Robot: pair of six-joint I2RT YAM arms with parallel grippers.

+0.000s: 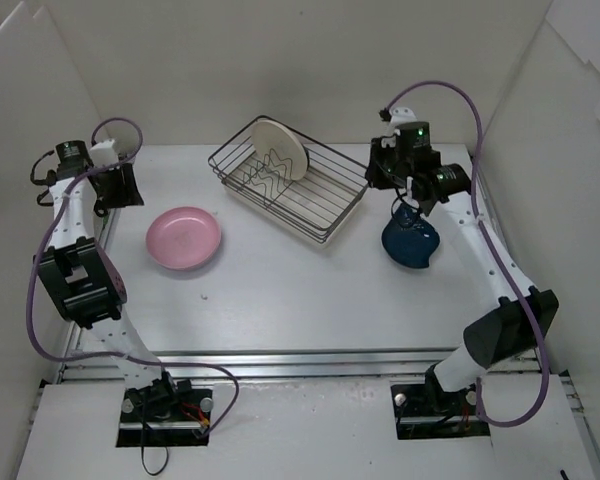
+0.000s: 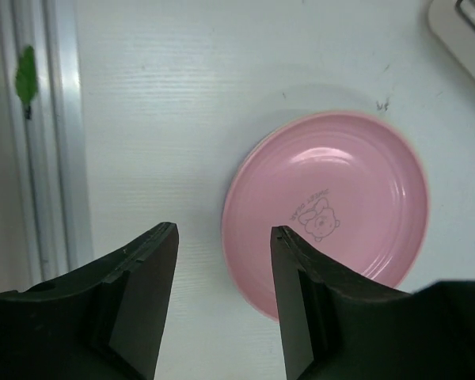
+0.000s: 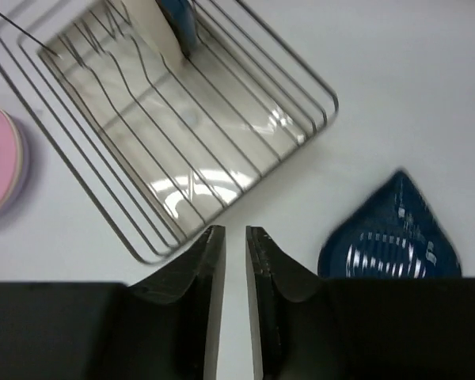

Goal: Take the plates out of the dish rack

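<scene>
The dish rack [image 1: 270,203] sat toward the back of the surface [image 1: 280,295], with one cream plate [image 1: 279,150] standing on edge in the zigzag divider at its far left end. The pink plate [image 1: 183,238] lay flat to the rack's left and the dark blue plate [image 1: 410,245] flat to its right, both clear of the wires. The right gripper [image 3: 233,231] hung between the rack's corner and the blue plate, its jaws drawn together on nothing, while the left gripper [image 2: 224,233] hovered over the pink plate's edge with jaws apart and empty. To my eye the cream plate was next. Doing it well meant coming down from above with jaws opened, pinching the top rim squarely, and lifting straight up until it cleared the divider before swinging aside, or the rack might drag along. The overhead view placed the arms on either side of the rack, yet only the right wrist view caught a blue edge [image 3: 180,22] tucked against the cream plate, perhaps another plate but too blurred to be sure. Only the left wrist view showed the little printed figure [image 2: 317,220] in the pink plate
</scene>
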